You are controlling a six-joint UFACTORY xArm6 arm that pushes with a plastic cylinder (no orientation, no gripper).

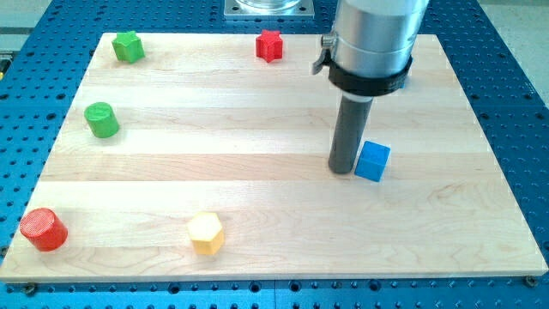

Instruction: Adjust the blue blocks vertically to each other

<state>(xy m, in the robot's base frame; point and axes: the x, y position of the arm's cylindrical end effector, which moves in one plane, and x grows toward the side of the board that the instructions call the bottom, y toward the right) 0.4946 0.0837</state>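
Observation:
A blue cube [372, 160] lies right of the board's middle. My tip [343, 170] stands on the board just left of the cube, touching or nearly touching its left side. The wide grey cylinder of the arm [375, 39] hangs above it and hides part of the board's top right. A sliver of blue shows at the cylinder's right edge [405, 80]; I cannot tell if it is a second blue block.
A green star-like block [129, 46] sits top left, a green cylinder [102, 119] below it. A red star block [269, 45] is at top centre. A red cylinder [43, 229] lies bottom left, a yellow hexagonal block [206, 233] at the bottom. The wooden board [257, 146] sits on a blue perforated table.

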